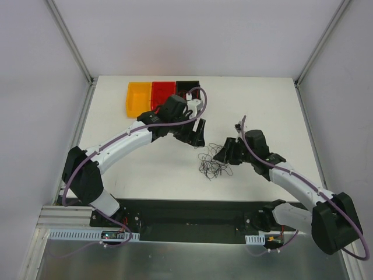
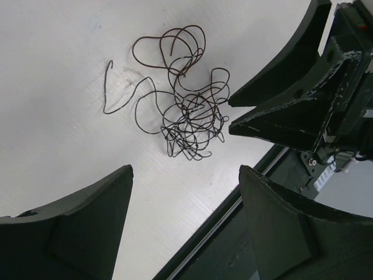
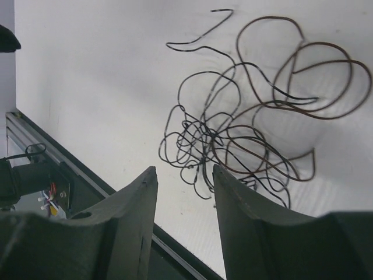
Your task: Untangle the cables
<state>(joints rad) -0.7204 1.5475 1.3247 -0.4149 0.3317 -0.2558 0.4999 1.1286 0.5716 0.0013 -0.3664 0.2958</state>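
While both arms reached inward, white walls [image 1: 192, 35] closed cell on three sides. Table [image 1: 262, 105] white, matte. Left arm [image 1: 125, 140] arched from near-left base, wrist bent by bins; right arm [image 1: 291, 178] stretched low from near-right. Row at far edge: yellow bin [image 1: 139, 98], red bin [image 1: 162, 92], black bin [image 1: 187, 87] partly behind left arm; contents not discernible. Left claw [image 2: 186, 172] hovered near tangle, jaws wide, empty. Right claw [image 3: 185, 170] just beside tangle, jaws part-open, no grip seen. Cables [image 1: 213, 165] lay knotted on table between claws.

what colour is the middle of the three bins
Red rectangular plastic bin; top external view shows it best.
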